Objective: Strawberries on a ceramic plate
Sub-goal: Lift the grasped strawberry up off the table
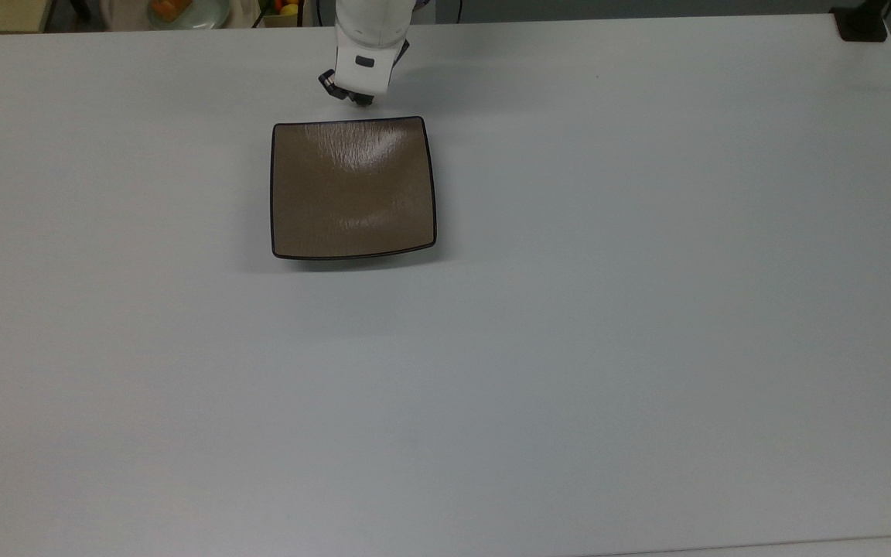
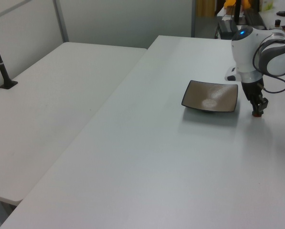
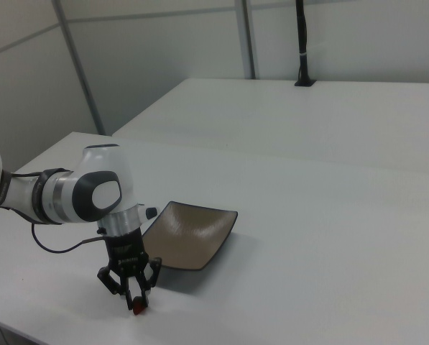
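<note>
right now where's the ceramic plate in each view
Top view: the ceramic plate lies upper left of centre, just below the gripper.
Left view: right of centre, at the gripper's left.
Right view: the plate lies lower centre, right of the gripper.
Shared landmark: the gripper beside one plate edge.
</note>
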Available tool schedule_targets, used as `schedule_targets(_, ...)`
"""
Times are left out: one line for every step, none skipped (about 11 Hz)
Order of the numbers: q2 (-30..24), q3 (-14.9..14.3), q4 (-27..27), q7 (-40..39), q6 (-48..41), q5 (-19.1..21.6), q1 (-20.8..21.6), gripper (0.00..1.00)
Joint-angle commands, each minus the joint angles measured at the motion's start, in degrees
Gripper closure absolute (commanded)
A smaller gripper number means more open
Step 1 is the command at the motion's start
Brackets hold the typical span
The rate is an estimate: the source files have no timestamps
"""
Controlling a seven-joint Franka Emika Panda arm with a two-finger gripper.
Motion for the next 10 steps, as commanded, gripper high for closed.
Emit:
schedule_targets(-1.3, 0.1, -0.6, 1.0, 0.3, -1.2, 0.0, 0.88)
schedule_targets(-1.9, 0.1, -0.1, 1.1, -1.4, -1.2, 0.1, 0.88)
schedule_targets(-2.8, 0.1, 1.3, 1.1, -3.9, -1.2, 0.5, 0.88)
schedule_targets(-3.3, 0.2, 2.4, 1.0, -5.7, -1.2, 0.8, 0.88)
schedule_targets(-4.3, 0.2, 3.7, 1.0, -7.7, -1.2, 0.9, 0.88)
schedule_targets(-4.9, 0.3, 6.2, 0.5, -11.1, -1.1, 0.9, 0.88)
schedule_targets(-4.8, 0.3, 10.0, 0.4, -15.8, -0.8, 1.0, 0.88)
schedule_targets(-4.6, 0.3, 13.7, 0.4, -20.0, -0.2, 2.0, 0.88)
schedule_targets(-4.6, 0.3, 16.5, 0.4, -22.7, 0.9, 2.5, 0.88)
schedule_targets(-4.5, 0.4, 19.4, 0.4, -25.4, 2.7, 2.5, 0.88)
